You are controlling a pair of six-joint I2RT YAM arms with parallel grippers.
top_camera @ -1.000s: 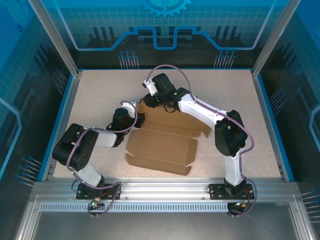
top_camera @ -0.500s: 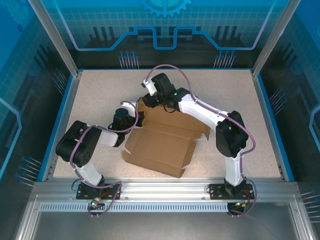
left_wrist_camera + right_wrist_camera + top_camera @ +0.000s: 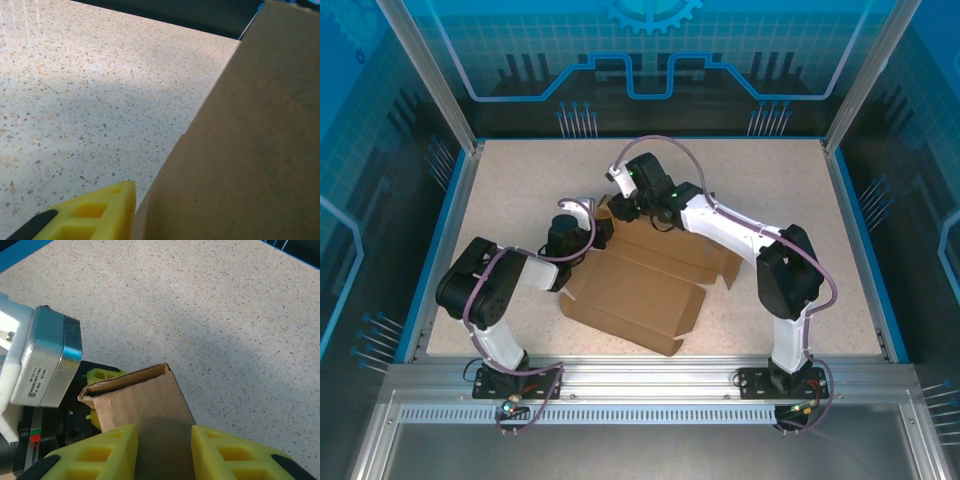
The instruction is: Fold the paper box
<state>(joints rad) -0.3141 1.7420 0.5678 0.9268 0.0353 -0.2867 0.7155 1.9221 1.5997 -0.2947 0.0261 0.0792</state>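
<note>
Half-folded paper box [image 3: 635, 295] on speckled surface [image 3: 520, 190].
Cardboard screens the left tool [image 3: 595, 235] and fills the right tool [image 3: 163, 437] gap; neither grip can be told.

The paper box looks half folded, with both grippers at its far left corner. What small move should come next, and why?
Probably the left gripper should nudge the side wall inward. The paper box lies partly folded, the right gripper straddles an upright corner flap, and the left one sits just beside that flap.
</note>
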